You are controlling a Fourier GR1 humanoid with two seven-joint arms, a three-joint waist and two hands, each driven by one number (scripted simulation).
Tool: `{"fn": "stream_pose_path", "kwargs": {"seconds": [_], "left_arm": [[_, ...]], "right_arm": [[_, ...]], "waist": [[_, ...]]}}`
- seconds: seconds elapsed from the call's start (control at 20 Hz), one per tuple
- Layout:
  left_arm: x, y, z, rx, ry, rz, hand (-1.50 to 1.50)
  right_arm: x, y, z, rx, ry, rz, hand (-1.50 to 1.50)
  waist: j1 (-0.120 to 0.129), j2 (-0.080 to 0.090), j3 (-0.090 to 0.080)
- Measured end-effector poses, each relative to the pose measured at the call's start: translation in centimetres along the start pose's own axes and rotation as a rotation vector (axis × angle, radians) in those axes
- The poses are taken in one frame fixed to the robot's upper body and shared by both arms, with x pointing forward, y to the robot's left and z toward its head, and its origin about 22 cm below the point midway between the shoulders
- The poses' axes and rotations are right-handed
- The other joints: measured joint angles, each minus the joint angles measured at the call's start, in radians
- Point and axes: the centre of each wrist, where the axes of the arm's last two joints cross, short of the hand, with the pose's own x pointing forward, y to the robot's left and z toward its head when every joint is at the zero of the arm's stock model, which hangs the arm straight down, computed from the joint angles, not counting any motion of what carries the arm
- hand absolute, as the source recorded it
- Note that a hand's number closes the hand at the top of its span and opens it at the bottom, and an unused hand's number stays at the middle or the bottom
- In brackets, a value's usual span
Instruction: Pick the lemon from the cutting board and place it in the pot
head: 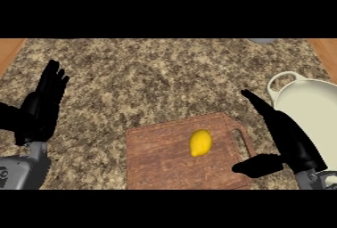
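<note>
Counter (164,75): speckled brown-and-tan stone, with a strip of orange wood at each top corner.
Grey object (263,40): a sliver at the top edge, too little showing to name.
Cutting board (164,160): reddish-brown wood lying flat at lower centre, slightly turned, with a long grip slot (245,141) along its right side.
Pot (316,116): cream-white, at the right and cut off by the view's edge; a loop handle (284,79) points up-left. Its pale face may be the inside or a lid; I cannot tell which.
Left hand (39,111): resting at the left edge, fingers straight and upward, holding nothing, well apart from the board.
Right hand (293,140): between the board and the pot and overlapping the pot's near rim. The fingers are straight and point up-left, the thumb (258,166) spread wide over the board's lower right corner. It grasps nothing.
Way to the lemon: nothing lies between the right hand and it.
Lemon (201,143): plain bright yellow, oval, long axis nearly upright in the view, lying on the board right of its middle, near the slot and clear of both hands.
</note>
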Motion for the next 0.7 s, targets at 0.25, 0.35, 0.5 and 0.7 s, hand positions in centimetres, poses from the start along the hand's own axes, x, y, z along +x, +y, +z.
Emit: {"fn": "stream_pose_path", "kwargs": {"seconds": [0.25,0.35,0.5,0.7], "left_arm": [[0.6,0.2,-0.5,-0.005,0.005,-0.001,0.00],[0.8,0.4,-0.6,-0.002,0.003,-0.001,0.00],[0.6,0.3,-0.4,0.001,0.000,0.004,0.00],[0.1,0.6,-0.3,0.009,-0.001,-0.004,0.00]], "right_arm": [[3.9,1.1,-1.5,0.155,0.097,0.091,-1.50],[5.3,2.3,-1.8,0.193,0.111,0.102,-1.50],[6.2,3.3,-2.7,0.218,0.128,0.099,-1.50],[7.1,4.6,-3.3,0.240,0.132,0.093,-1.50]], "waist": [[0.003,0.001,0.002],[-0.001,0.000,0.002],[-0.007,0.000,0.003],[-0.011,-0.001,0.004]]}}
